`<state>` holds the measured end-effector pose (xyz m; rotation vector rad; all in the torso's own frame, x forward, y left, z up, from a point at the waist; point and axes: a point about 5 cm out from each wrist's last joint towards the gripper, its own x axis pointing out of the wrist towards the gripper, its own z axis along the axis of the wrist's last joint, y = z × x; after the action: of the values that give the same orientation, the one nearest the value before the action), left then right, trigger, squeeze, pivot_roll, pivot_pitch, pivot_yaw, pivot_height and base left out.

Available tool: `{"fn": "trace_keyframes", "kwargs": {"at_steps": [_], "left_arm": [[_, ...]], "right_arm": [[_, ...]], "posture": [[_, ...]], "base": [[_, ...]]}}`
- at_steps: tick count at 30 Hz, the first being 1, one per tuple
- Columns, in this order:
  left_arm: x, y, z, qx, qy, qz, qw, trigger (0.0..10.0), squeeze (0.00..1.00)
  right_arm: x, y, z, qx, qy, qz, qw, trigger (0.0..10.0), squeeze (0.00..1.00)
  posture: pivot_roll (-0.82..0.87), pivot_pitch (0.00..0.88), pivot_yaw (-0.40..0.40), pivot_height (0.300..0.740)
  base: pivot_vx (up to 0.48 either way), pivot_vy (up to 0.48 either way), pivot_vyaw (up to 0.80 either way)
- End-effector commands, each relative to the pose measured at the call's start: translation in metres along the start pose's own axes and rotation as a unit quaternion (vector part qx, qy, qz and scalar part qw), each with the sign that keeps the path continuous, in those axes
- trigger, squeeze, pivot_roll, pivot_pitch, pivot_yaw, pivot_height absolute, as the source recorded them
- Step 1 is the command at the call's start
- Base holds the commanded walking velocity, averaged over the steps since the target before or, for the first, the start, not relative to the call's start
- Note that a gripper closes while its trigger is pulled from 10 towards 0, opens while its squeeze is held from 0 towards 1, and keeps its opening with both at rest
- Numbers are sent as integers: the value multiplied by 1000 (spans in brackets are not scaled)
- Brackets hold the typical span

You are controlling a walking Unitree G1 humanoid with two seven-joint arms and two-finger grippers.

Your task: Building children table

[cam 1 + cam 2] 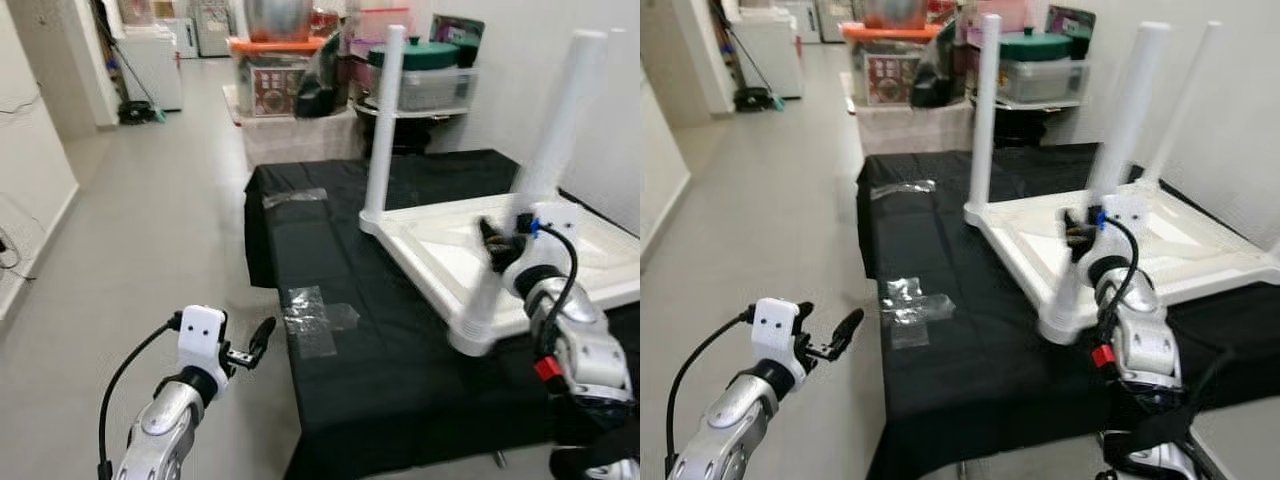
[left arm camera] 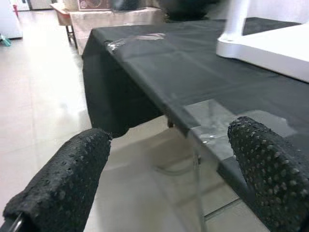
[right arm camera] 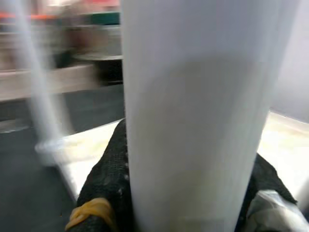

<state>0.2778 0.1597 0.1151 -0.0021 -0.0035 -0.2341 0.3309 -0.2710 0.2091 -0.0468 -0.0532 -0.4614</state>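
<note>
right claw (image 1: 1077, 232) gripping white leg (image 1: 1137, 115), upturned table (image 1: 1200, 255)

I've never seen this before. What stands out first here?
A white children's table lies upside down on a black cloth, legs pointing up. The right gripper is shut on the near table leg. The left gripper hangs open over the floor beside the cloth.

Home storage hallway, grey tiled floor (image 1: 170, 220), white appliance (image 1: 152, 62), stacked plastic storage boxes (image 1: 425, 75)
</note>
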Motion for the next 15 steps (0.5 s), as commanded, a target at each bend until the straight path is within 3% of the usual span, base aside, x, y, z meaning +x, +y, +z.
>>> {"fn": "trace_keyframes", "kwargs": {"at_steps": [1, 2, 4, 7, 9, 10, 11, 12, 13, 14, 15], "left_arm": [[1, -2, -2, 3, 8, -3, 1000, 10000, 0], [1, -3, -2, 3, 8, -3, 1000, 10000, 0], [1, -3, -2, 3, 8, -3, 1000, 10000, 0], [-1, -1, -4, 4, 11, 0, 1000, 10000, 0], [-1, -1, -4, 4, 11, 1, 1000, 10000, 0], [0, -2, -4, 3, 11, 1, 1000, 10000, 0], [0, -3, -4, 2, 10, 1, 1000, 10000, 0], [0, -3, -4, 2, 10, 1, 1000, 10000, 0], [0, -3, -4, 1, 10, 2, 1000, 10000, 0], [-1, -3, -5, 1, 10, 2, 1000, 10000, 0], [-1, -3, -5, 1, 10, 2, 1000, 10000, 0]], "right_arm": [[-14, -15, -44, -30, 94, -98, 990, 0, 0], [-24, -5, -49, -15, 103, -98, 990, 0, 0], [-24, -5, -49, -15, 103, -98, 990, 0, 0], [-37, 38, -38, 3, 96, -23, 995, 0, 0], [-38, 46, -36, 3, 96, 0, 995, 0, 0], [-36, 55, -33, 4, 89, 40, 995, 10000, 0], [-34, 60, -30, 0, 73, 79, 994, 10000, 0], [-34, 60, -30, 0, 73, 79, 994, 10000, 0], [-27, 51, -24, 11, 45, 82, 996, 10000, 373], [-24, 44, -22, 21, 39, 70, 997, 10000, 1000], [-24, 44, -22, 21, 39, 70, 997, 10000, 1000]], "posture": [[28, 0, -23, 740], [28, 0, -24, 740], [28, 0, -24, 740], [25, 0, -24, 740], [25, 0, -31, 740], [26, 0, -33, 740], [26, 0, -33, 740], [26, 0, -33, 740], [25, 0, -34, 740], [26, 0, -36, 740], [26, 0, -36, 740]], "base": [[0, 0, 0], [0, 0, 0], [0, 0, 0], [0, 0, 0], [0, 0, 0], [0, 0, 0], [0, 0, 0], [0, 0, 0], [0, 0, 0], [0, 0, 0], [0, 0, 0]]}}
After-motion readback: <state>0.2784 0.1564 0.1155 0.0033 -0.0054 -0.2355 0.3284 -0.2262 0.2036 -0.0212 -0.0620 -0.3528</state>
